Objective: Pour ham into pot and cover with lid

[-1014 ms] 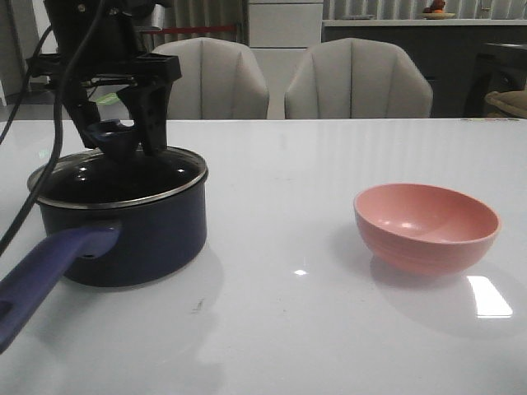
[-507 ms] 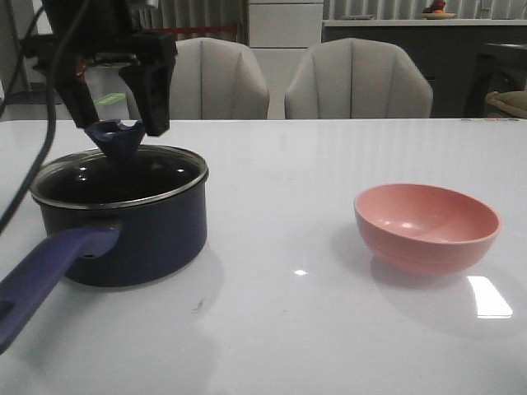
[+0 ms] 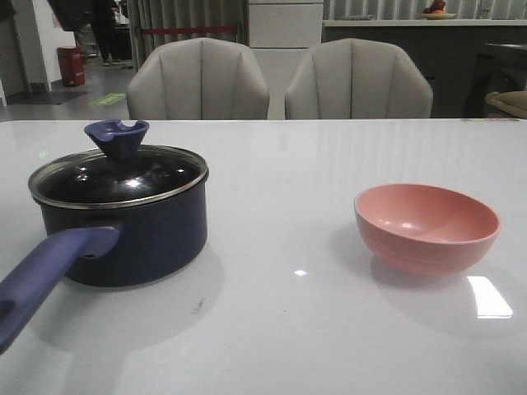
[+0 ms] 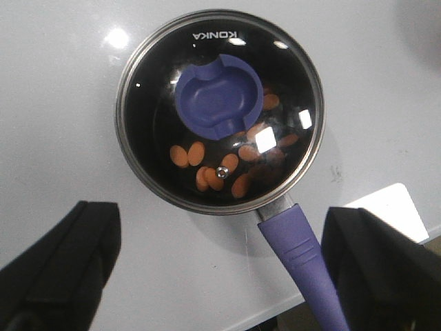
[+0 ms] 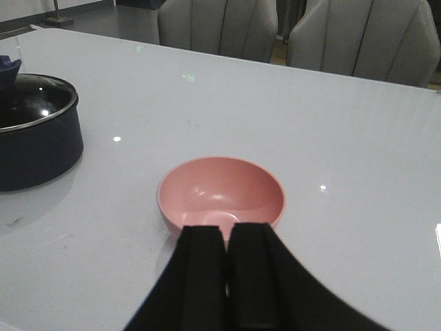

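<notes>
The navy pot [image 3: 123, 234] stands at the table's left with its purple-blue handle [image 3: 45, 276] toward the front. The glass lid [image 3: 119, 177] rests on it, its blue knob [image 3: 118, 138] upright. In the left wrist view several orange ham slices [image 4: 213, 172] show through the lid [image 4: 219, 110] inside the pot. My left gripper [image 4: 220, 272] hangs high above the pot, open and empty, out of the front view. My right gripper [image 5: 227, 238] is shut on nothing, high up and well back from the empty pink bowl [image 5: 220, 193].
The pink bowl [image 3: 426, 226] sits at the right of the white table [image 3: 280, 329]. Two grey chairs [image 3: 198, 80] stand behind the far edge. The table's near edge [image 4: 386, 207] shows beside the pot handle [image 4: 303, 262].
My left gripper let go of the lid knob and rose up out of the front view. The lid stays seated on the pot.
</notes>
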Action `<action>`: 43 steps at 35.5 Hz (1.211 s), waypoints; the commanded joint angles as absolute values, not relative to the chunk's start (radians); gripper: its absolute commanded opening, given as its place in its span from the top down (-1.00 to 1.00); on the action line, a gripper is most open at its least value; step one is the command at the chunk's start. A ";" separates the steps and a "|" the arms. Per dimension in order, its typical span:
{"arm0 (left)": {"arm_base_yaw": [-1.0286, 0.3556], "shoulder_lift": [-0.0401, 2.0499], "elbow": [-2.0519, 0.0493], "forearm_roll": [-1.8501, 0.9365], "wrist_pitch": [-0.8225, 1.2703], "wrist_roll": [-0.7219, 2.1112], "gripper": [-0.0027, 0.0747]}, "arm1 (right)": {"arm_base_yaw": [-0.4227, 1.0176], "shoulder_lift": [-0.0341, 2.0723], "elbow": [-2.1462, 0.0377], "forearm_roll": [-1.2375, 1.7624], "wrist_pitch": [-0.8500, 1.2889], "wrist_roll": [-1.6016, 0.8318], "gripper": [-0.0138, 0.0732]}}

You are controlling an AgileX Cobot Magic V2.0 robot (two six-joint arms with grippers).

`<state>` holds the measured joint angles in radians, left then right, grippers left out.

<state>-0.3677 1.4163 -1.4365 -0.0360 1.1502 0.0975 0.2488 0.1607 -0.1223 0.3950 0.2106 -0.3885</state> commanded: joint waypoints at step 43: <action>-0.375 0.172 -0.259 -0.147 0.167 0.101 -0.60 | 0.251 0.169 -0.148 0.403 0.138 -0.390 0.35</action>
<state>-0.3677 0.1651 -0.2523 -0.1327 0.2848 0.1034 0.2488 0.1607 -0.1223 0.3950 0.2106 -0.3885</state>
